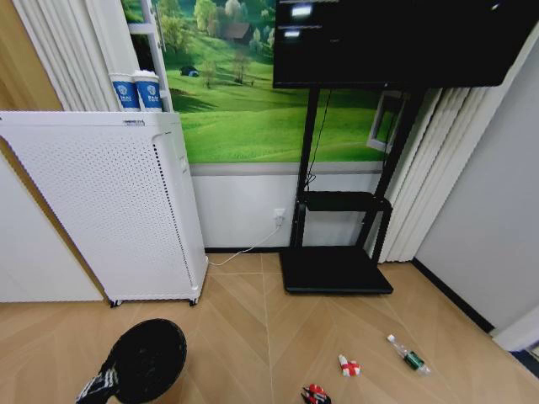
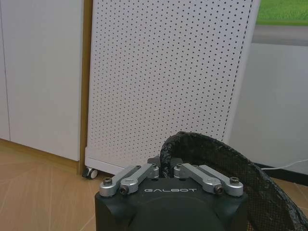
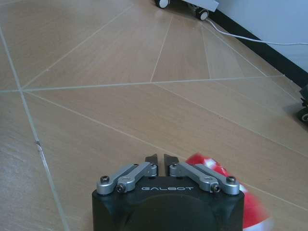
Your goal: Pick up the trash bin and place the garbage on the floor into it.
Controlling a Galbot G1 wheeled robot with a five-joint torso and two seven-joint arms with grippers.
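At the lower left of the head view, the left gripper (image 1: 99,383) holds the black wire-mesh trash bin (image 1: 150,358), its jaws clenched on the rolled rim, which passes straight between the fingertips in the left wrist view (image 2: 166,169); the bin's mouth tips toward the camera and the white perforated appliance (image 1: 109,206) stands beyond the jaws. The three pieces of garbage lie well to the right of that grip on the herringbone floor (image 1: 244,320): a red crumpled wrapper (image 1: 315,394) at the frame's lower edge, a red-and-white wrapper (image 1: 349,365) beyond it, and a clear bottle with a green label (image 1: 409,354) farthest right. The right gripper (image 3: 160,161) hangs low over the floor, jaws drawn nearly together around nothing, with a red-and-white wrapper (image 3: 231,192) just beside and partly under them. For a clean pick, the jaws would likely need to part and centre over the wrapper, while the bin stays level and near. Legible writing: "GALBOT" on both gripper bodies; the print on the blue-and-white cups (image 1: 136,91) is unreadable.
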